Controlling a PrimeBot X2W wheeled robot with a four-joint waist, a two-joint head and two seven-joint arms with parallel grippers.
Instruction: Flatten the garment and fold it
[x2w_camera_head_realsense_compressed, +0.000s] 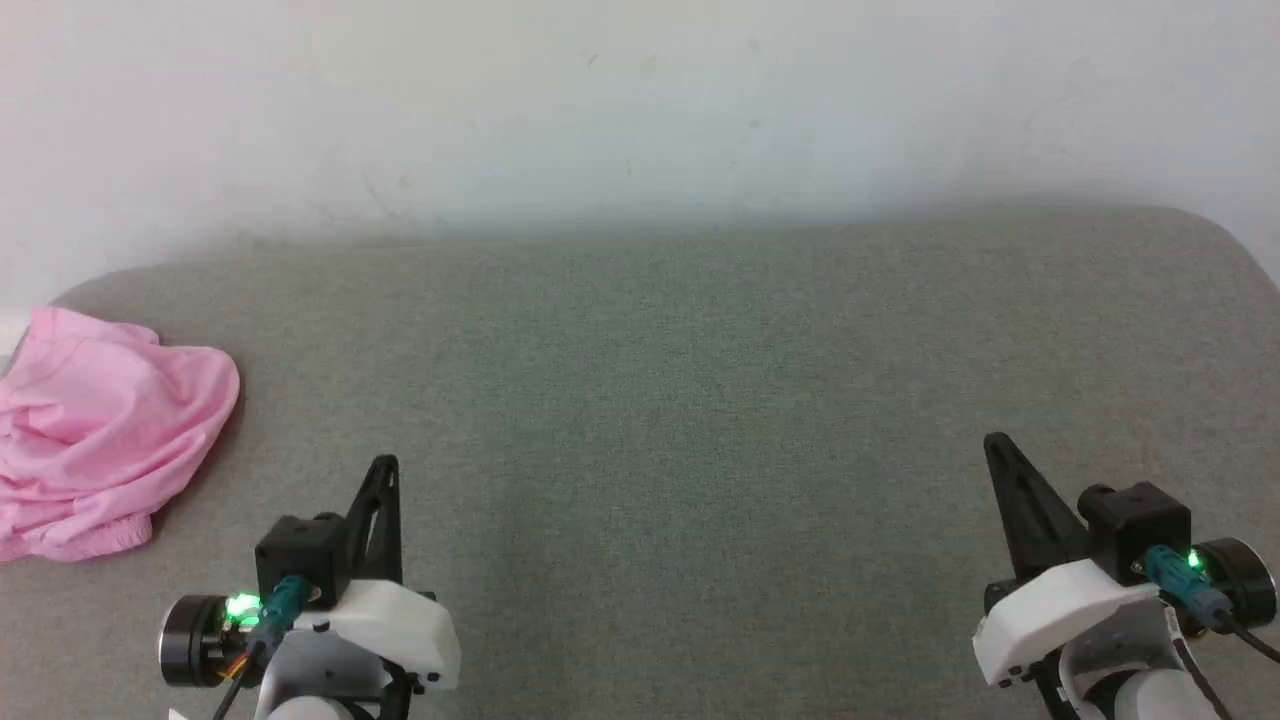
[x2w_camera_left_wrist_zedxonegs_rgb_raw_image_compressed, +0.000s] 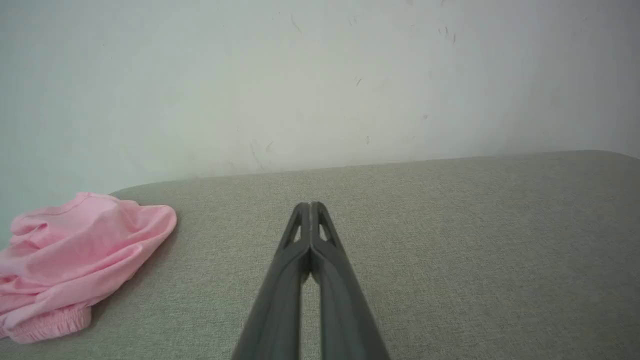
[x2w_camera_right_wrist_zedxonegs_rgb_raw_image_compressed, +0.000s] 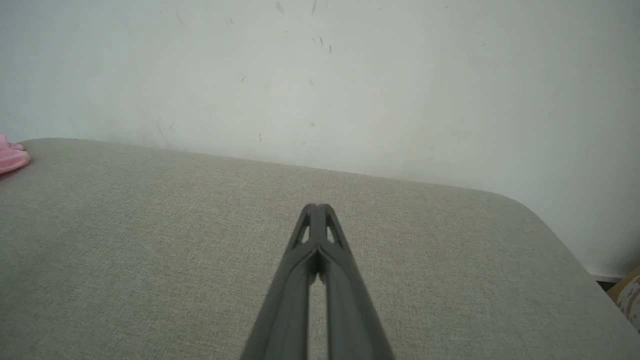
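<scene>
**Garment bunched at 9 o'clock, both grippers shut and empty**

Head view. The garment (x2w_camera_head_realsense_compressed: 100, 430) lies in a crumpled heap at 9 o'clock on the grey fabric surface (x2w_camera_head_realsense_compressed: 650, 400), close to that surface's rounded far-left corner. The frame's left edge cuts it off. It is not flat: folds and ridges run across it.
- Long axis: the visible heap is a little taller than wide, running roughly 12 to 6 o'clock. The true axis cannot be fixed, given the cropping and bunching.
- Pointing: a smooth rounded lobe bulges toward 2–3 o'clock, into the open surface. A gathered, puckered hem sits at the 6 o'clock end.

Left wrist view. The garment (x2w_camera_left_wrist_zedxonegs_rgb_raw_image_compressed: 75, 260) sits at 8–9 o'clock, with the puckered hem lowest and the lobe toward 2 o'clock.

Right wrist view. A pink sliver of the garment (x2w_camera_right_wrist_zedxonegs_rgb_raw_image_compressed: 12, 155) shows at the 9 o'clock edge.

Grippers.
- The left gripper (x2w_camera_head_realsense_compressed: 385, 465) is at 7 o'clock, near the garment but apart from it. Its fingers (x2w_camera_left_wrist_zedxonegs_rgb_raw_image_compressed: 280, 300) meet at the tips and nothing is between them.
- The right gripper (x2w_camera_head_realsense_compressed: 993, 442) is at 4–5 o'clock, well apart from the garment. Its fingers (x2w_camera_right_wrist_zedxonegs_rgb_raw_image_compressed: 285, 305) are also pressed together at the tips and carry nothing.

Both grippers point toward 12 o'clock, at the pale scuffed wall (x2w_camera_head_realsense_compressed: 640, 100).
</scene>
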